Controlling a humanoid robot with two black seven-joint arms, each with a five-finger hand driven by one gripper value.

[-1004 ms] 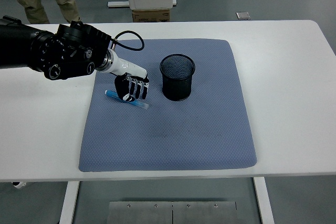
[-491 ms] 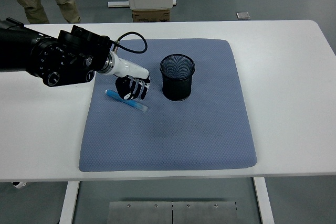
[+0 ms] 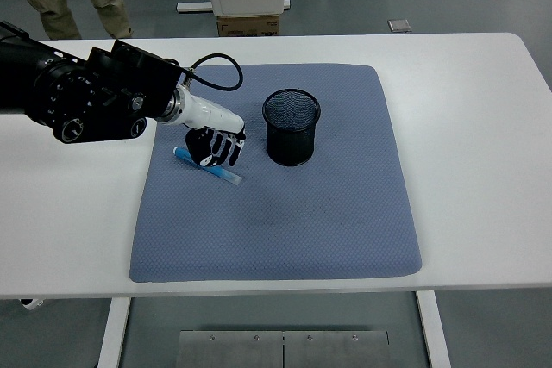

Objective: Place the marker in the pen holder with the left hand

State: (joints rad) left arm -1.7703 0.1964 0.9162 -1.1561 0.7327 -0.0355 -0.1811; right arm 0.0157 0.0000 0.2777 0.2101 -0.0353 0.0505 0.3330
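In the head view, the left hand (image 3: 217, 147), black with pale knuckle joints, hangs over the slim blue marker (image 3: 210, 167), fingers curled downward; whether they grip it cannot be told. The marker lies flat on the dimpled blue-grey mat (image 3: 285, 221), left of the round black mesh pen holder (image 3: 291, 127), on the smooth white table (image 3: 483, 170).

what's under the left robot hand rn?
The blue marker lies on the grey-blue mat, running diagonally beneath the left robot hand. Both ends stick out; its middle is covered by the fingers, so whether they grip it cannot be seen.
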